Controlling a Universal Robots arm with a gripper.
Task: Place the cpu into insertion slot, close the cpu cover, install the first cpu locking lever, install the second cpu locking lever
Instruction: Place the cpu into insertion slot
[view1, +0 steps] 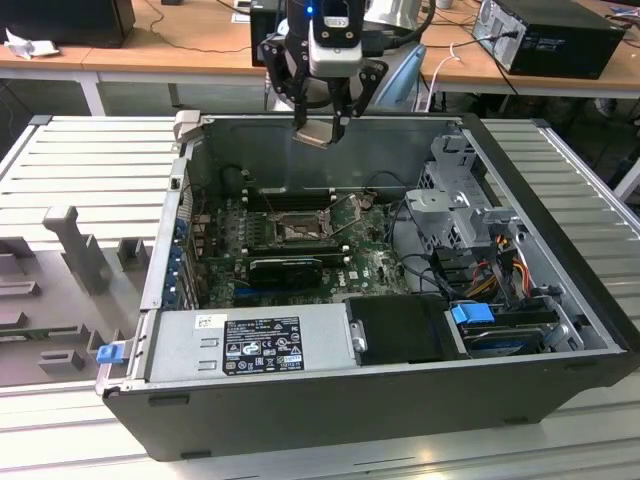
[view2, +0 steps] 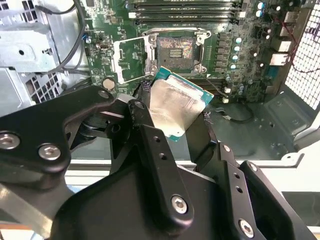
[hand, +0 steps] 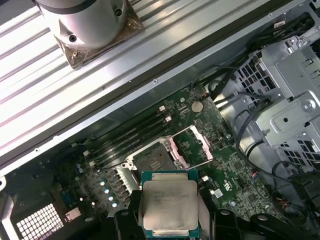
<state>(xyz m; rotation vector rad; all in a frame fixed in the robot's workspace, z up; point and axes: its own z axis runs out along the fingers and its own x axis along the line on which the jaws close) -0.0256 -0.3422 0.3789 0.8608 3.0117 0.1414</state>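
My gripper (view1: 321, 124) hangs above the far wall of the open computer case, shut on the cpu (view1: 318, 133), a small silver-topped square chip with a green edge. Both wrist views show the cpu (view2: 177, 107) (hand: 169, 205) pinched between the black fingers (view2: 145, 125) and tilted, well above the board. Below it on the green motherboard lies the insertion slot (view1: 297, 228) (view2: 176, 48) (hand: 150, 159), bare with its contact field exposed. The cpu cover (view2: 131, 60) (hand: 192, 147) is swung open and stands beside the slot.
Long black memory slots (view2: 182, 10) run beside the socket. A black card (view1: 285, 268) lies in front of the socket, with a grey power supply (view1: 250, 340) nearer still. A drive cage (view1: 455, 210) and cables (view1: 500, 265) fill the exterior view's right.
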